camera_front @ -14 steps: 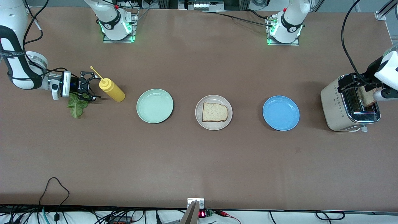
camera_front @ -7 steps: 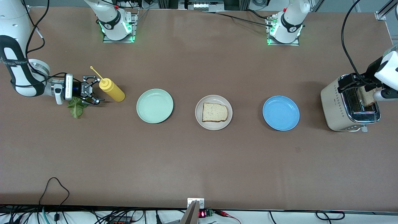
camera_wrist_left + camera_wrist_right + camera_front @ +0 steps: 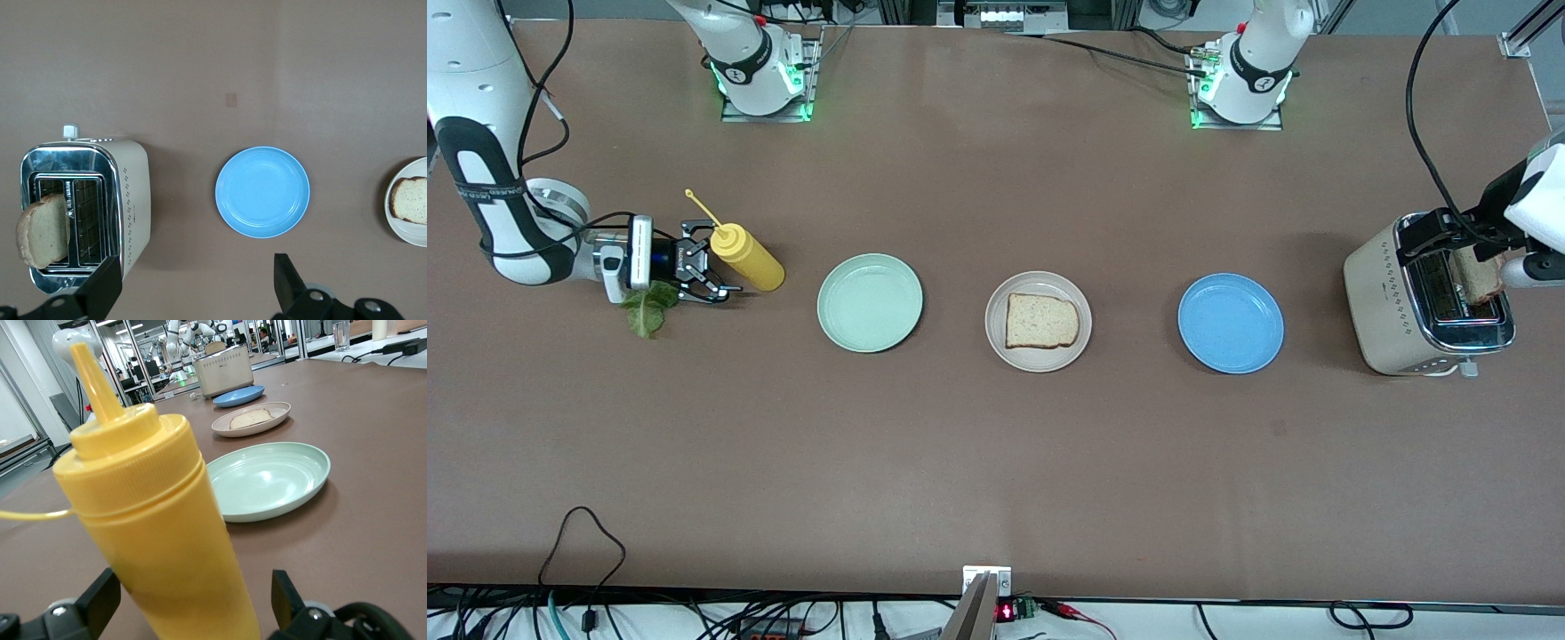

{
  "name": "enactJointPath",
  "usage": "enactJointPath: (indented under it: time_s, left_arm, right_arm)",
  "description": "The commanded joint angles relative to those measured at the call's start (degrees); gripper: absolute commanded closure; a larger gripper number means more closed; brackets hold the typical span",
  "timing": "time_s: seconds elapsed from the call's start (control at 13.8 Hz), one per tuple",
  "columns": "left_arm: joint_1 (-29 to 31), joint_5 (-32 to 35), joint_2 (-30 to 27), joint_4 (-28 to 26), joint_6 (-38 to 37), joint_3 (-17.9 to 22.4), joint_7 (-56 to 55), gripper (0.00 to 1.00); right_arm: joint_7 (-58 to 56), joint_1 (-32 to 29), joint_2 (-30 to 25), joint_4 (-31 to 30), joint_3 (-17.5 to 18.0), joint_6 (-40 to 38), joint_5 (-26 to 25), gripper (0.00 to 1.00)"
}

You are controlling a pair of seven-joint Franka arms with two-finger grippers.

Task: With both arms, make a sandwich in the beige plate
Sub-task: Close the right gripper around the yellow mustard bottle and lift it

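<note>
We see the right gripper (image 3: 713, 268) with fingers spread wide, straddling the yellow squeeze bottle (image 3: 747, 258) near the desk's right-arm end. Left gripper (image 3: 193, 287) with fingers apart, over the toaster (image 3: 1423, 307) holding bread (image 3: 43, 230). Beige plate (image 3: 1039, 356) mid-desk carries one bread slice (image 3: 1041, 321).

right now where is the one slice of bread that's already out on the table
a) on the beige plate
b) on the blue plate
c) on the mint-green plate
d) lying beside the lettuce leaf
a: the bread slice lies flat on the beige plate, the middle plate of the three, while the mint-green plate and blue plate hold nothing.
</note>
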Motion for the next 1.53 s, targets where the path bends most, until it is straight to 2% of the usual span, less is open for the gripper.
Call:
enactJointPath:
  time_s: [0.0, 0.22, 0.29, 0.44, 0.65, 0.73, 0.8, 0.94, 1.16, 1.45]
  left_arm:
    - [0.3, -0.1, -0.6, 0.3, -1.0, -0.1, 0.0, 0.0]
    - [0.3, -0.1, -0.4, 1.7, -1.0, 0.3, 0.0, 0.0]
    - [0.2, -0.1, -0.4, 1.7, -0.5, 0.1, -0.1, 0.0]
    - [0.1, -0.1, -0.5, 1.8, -0.3, -0.3, -0.1, 0.0]
    - [0.2, -0.2, -0.5, 1.6, -1.0, -0.2, 0.7, 0.0]
    - [0.2, -0.1, -0.5, 1.6, -1.1, -0.3, 0.6, 0.0]
    - [0.2, -0.2, -0.5, 1.3, -1.1, -0.3, 0.4, 0.0]
    - [0.4, -0.5, -0.5, 1.1, -1.0, 0.0, 0.5, 0.0]
    - [0.4, -0.7, -0.5, 1.0, -1.0, 0.1, 0.4, 0.0]
    - [0.4, -0.8, -0.6, 1.1, -1.0, -0.1, 0.4, 0.0]
  right_arm:
    - [-2.4, 1.1, 0.7, 0.5, 0.1, -0.2, 2.2, 0.0]
    - [-2.5, 1.3, 1.1, 0.5, 0.2, -0.2, 2.9, 0.0]
    - [-2.5, 1.3, 1.2, 0.5, 0.4, -0.2, 3.0, 0.03]
    - [-2.7, 1.3, 1.3, 0.5, 0.5, -0.2, 3.0, 0.25]
    - [-3.3, 1.3, 1.4, 0.5, 0.8, -0.3, 3.1, 0.77]
    - [-3.2, 1.3, 1.4, 0.5, 0.9, -0.3, 3.1, 0.89]
    - [-3.1, 1.4, 1.3, 0.5, 0.9, -0.2, 3.1, 0.96]
    - [-2.4, 2.5, 1.2, 1.3, 0.9, -0.2, 3.2, 1.0]
    - [-0.6, 4.2, 0.4, 2.9, 0.8, -0.1, 3.9, 1.0]
    - [7.0, 7.4, -5.1, 3.5, 0.5, 0.6, 3.3, 1.0]
